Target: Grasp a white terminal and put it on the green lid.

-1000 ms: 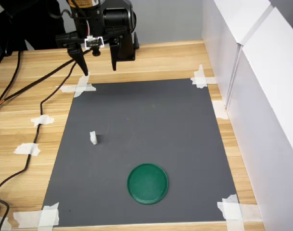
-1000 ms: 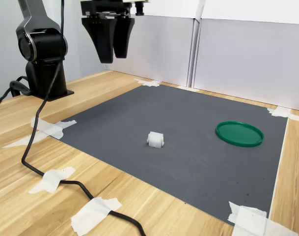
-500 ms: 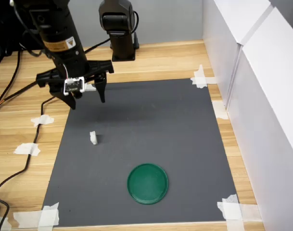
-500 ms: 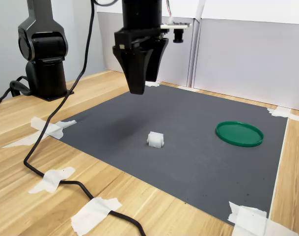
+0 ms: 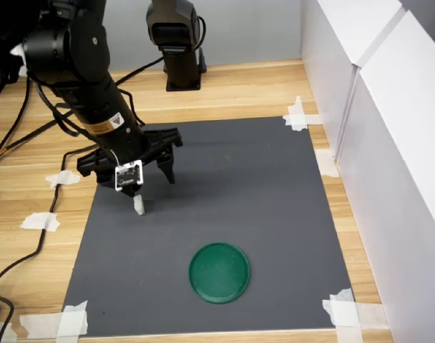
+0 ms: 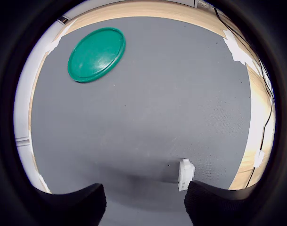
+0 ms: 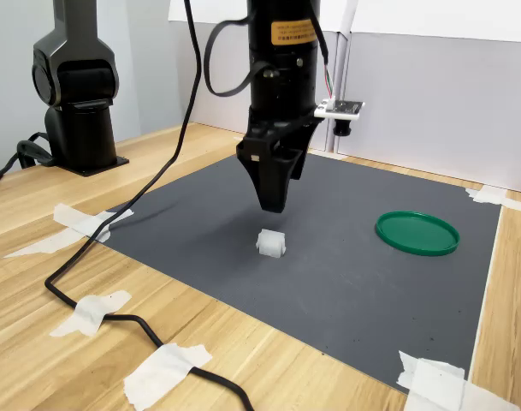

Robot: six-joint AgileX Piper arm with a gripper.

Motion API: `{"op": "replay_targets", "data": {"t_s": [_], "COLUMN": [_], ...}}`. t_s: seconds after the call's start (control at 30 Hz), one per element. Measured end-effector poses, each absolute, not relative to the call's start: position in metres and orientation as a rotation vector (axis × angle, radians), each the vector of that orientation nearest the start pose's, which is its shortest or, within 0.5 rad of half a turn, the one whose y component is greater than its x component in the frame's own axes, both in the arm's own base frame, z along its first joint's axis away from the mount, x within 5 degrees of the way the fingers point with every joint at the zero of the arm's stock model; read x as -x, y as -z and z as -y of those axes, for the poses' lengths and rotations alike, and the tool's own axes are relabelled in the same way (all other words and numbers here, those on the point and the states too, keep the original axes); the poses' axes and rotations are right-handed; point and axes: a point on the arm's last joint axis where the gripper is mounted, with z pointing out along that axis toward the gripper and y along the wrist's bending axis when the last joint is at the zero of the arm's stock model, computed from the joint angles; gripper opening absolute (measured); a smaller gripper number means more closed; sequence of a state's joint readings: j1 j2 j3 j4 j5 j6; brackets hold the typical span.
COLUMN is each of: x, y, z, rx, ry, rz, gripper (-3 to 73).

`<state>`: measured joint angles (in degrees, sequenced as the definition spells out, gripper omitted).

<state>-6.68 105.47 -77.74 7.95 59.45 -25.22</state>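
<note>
A: Where's the white terminal [image 7: 271, 243] vs the claw [image 7: 274, 199]?

B: On the grey mat [image 5: 224, 186], just below the tips, not touching. In wrist view it sits by one finger, not centred in the gap, so imo a small sideways shift, then down.

A: Claw state?

B: Fingers apart, nothing held.

A: Long axis?

B: Too small to tell.

A: Green lid [image 5: 219, 272]?

B: Well apart from claw, flat on same mat, bare mat between. Cable [image 7: 106, 300] and tape scraps [image 5: 40, 221] lie on the table, off the path.

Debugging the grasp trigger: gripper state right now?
Gripper: open, holding nothing, above the white terminal, which sits on the mat.
</note>
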Motion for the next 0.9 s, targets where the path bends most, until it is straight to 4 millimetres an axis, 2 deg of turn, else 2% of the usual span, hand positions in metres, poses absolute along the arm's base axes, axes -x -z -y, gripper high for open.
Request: {"op": "replay_targets", "data": {"t_s": [0.23, 0.57, 0.9], "x": [-0.369, -0.369, -0.359], "y": [-0.202, -0.202, -0.231], "z": [0.032, 0.032, 0.030], "rx": [0.390, 0.388, 0.404], "ry": [-0.133, -0.135, -0.143], "rz": [-2.976, -2.974, -2.970], "gripper": [71.1, 70.3, 70.2]}}
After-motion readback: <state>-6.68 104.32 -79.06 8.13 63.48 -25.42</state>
